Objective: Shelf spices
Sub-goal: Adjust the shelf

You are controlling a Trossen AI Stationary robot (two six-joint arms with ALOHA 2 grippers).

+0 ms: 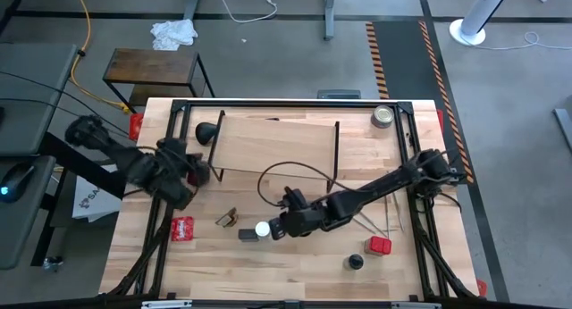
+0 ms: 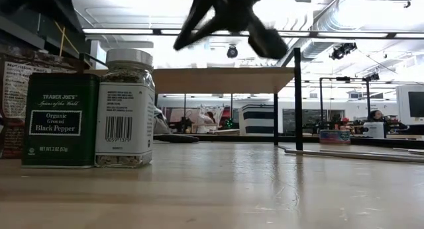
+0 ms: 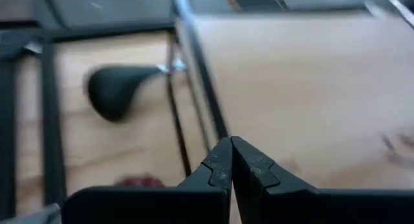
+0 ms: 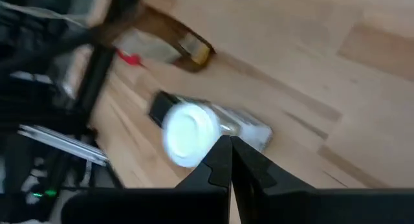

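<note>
Nearest the low camera, at the left of the frame, a green black-pepper tin point(image 2: 60, 120) and a clear white-labelled spice jar point(image 2: 124, 108) stand upright, touching side by side on the wooden surface point(image 2: 265, 189). Behind them the shelf point(image 2: 222, 79) spans the middle of the frame, a light board on thin black rod frames.

Seen from above, a black-capped jar point(image 1: 356, 262) and a red-capped jar point(image 1: 379, 246) lie at the lower right of the frame, near each other. Toward the lower middle, the right gripper point(image 1: 279, 227) reaches in from the right, its fingers pressed together with nothing between them. Just beside its tip stands the white-capped jar point(image 1: 263, 229), upright, with a dark jar point(image 1: 247, 235) against it; the right wrist view shows that white cap point(image 4: 189, 135) facing the camera, just beyond the closed fingertips. A small tan holder point(image 1: 226, 219) sits a little further left, and a flat red packet point(image 1: 182, 228) lies near the left rail.

Higher up, the left gripper point(image 1: 200, 173) hovers at the shelf's left end frame, fingers shut on nothing. A black rounded object point(image 1: 207, 131) rests in the upper left by the shelf, and a round silver tin point(image 1: 384, 116) in the upper right corner.
</note>
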